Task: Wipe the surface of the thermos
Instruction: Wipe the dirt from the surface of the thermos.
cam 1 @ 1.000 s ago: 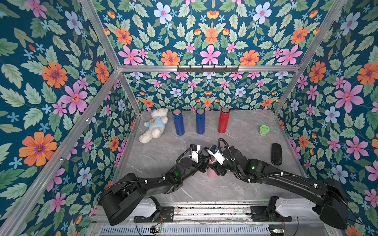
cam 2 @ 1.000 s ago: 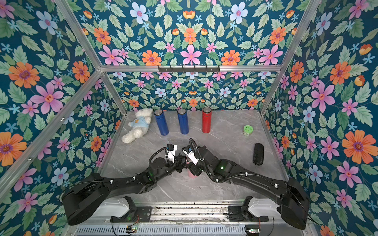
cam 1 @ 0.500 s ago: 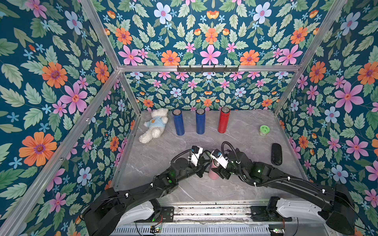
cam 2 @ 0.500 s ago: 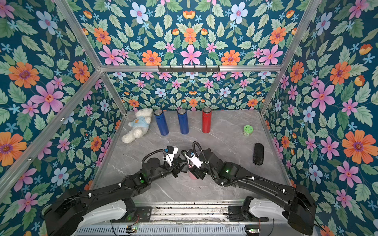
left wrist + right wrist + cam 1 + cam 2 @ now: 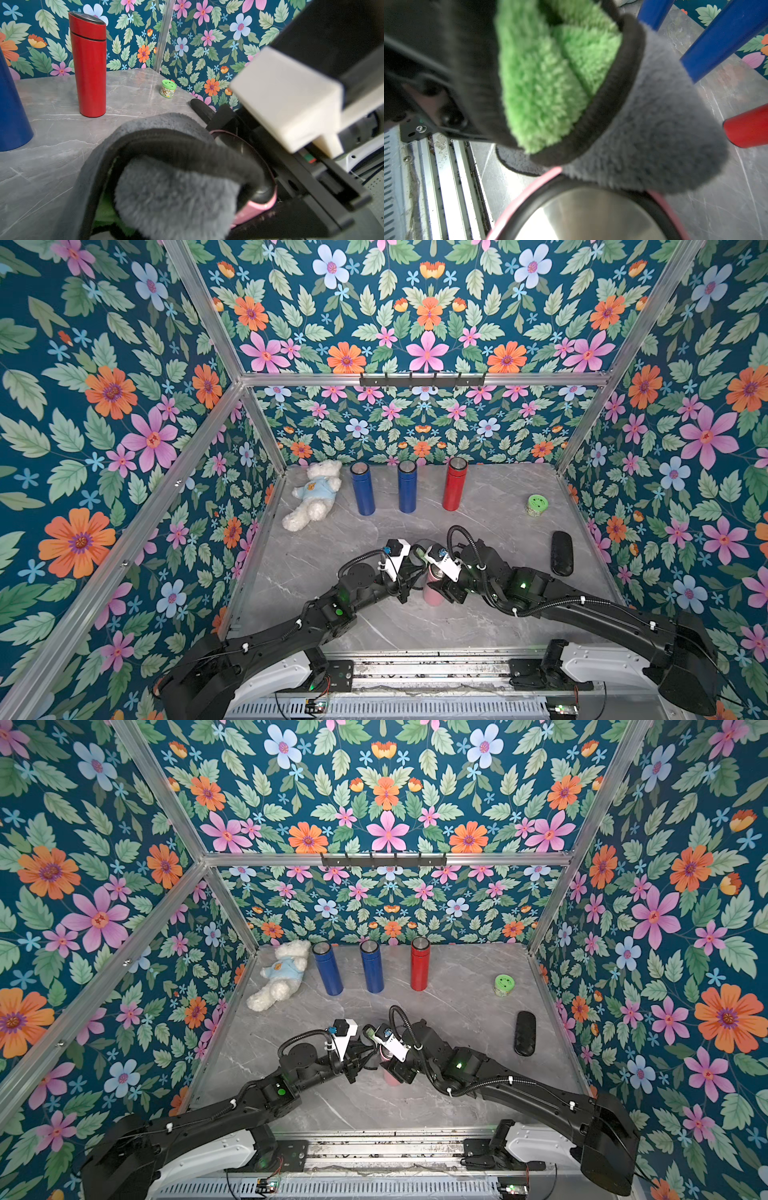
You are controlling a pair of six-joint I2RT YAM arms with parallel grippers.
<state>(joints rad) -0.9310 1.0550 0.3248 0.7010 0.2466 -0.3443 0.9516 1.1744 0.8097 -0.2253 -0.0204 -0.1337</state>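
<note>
A pink thermos (image 5: pixel 432 593) (image 5: pixel 390 1078) stands upright at the front middle of the table. My right gripper (image 5: pixel 441 588) (image 5: pixel 398 1072) is shut round its upper body. The right wrist view shows its steel lid (image 5: pixel 591 216) and pink rim from above. My left gripper (image 5: pixel 409 570) (image 5: pixel 358 1052) is shut on a cloth (image 5: pixel 419 551) (image 5: pixel 176 197), grey on one side and green on the other. The cloth (image 5: pixel 654 135) lies over the edge of the thermos's top. It hides my left jaws in the left wrist view.
Two blue thermoses (image 5: pixel 363 489) (image 5: pixel 406 487) and a red one (image 5: pixel 454 485) stand along the back wall, next to a white teddy bear (image 5: pixel 311 499). A green-lidded jar (image 5: pixel 536 505) and a black case (image 5: pixel 561 552) lie at the right. Flowered walls enclose three sides.
The left arm has risen and drawn back a little and its cloth has shifted slightly on the thermos's top. The right arm has barely moved and keeps its hold.
</note>
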